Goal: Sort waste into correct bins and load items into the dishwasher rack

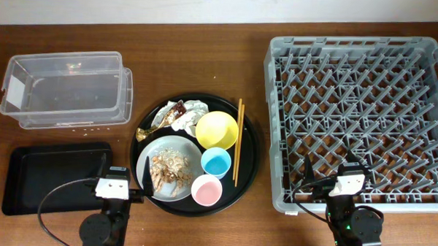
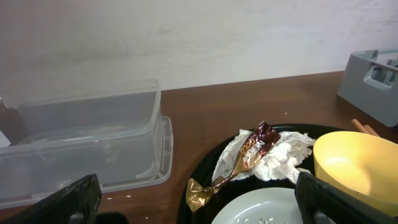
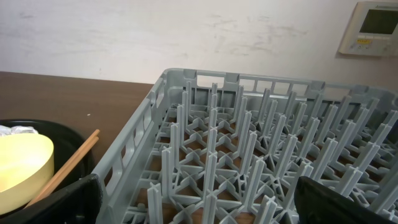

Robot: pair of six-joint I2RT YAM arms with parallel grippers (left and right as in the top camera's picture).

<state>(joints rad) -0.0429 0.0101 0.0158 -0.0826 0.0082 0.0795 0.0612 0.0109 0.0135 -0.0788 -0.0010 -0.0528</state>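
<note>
Looking down on a brown counter (image 1: 207,57) carrying a round black tray (image 1: 251,150) at its middle. Finding on that tray a yellow bowl (image 1: 216,129) near the centre, a light-blue cup (image 1: 216,162) just beside it on the near side, and a pink cup (image 1: 206,189) nearer still, by the tray's front rim. Seeing, left of the two cups, a pale plate (image 1: 160,146) bearing a heap of flaky food scraps (image 1: 168,169). Noting crumpled white tissue (image 1: 194,109) at the tray's far left part, with a brown-and-gold wrapper (image 1: 164,121) lying partly over it, its gold twisted end pointing toward the left rim. Spotting a pair of wooden chopsticks (image 1: 238,142) lying just right of the bowl, running front to back.

Placing the big grey rack (image 1: 358,106) to the right of the round tray, just beside it. Placing the clear tub (image 1: 67,88) at the far left and the shallow black tray (image 1: 49,179) in front of it, both apart from the round tray.

Showing the left fingers (image 2: 74,202) spread wide and released, gripping nothing, facing the wrapper and tissue. Showing the right fingers (image 3: 50,202) likewise released and gripping nothing, at the rack's near edge.
</note>
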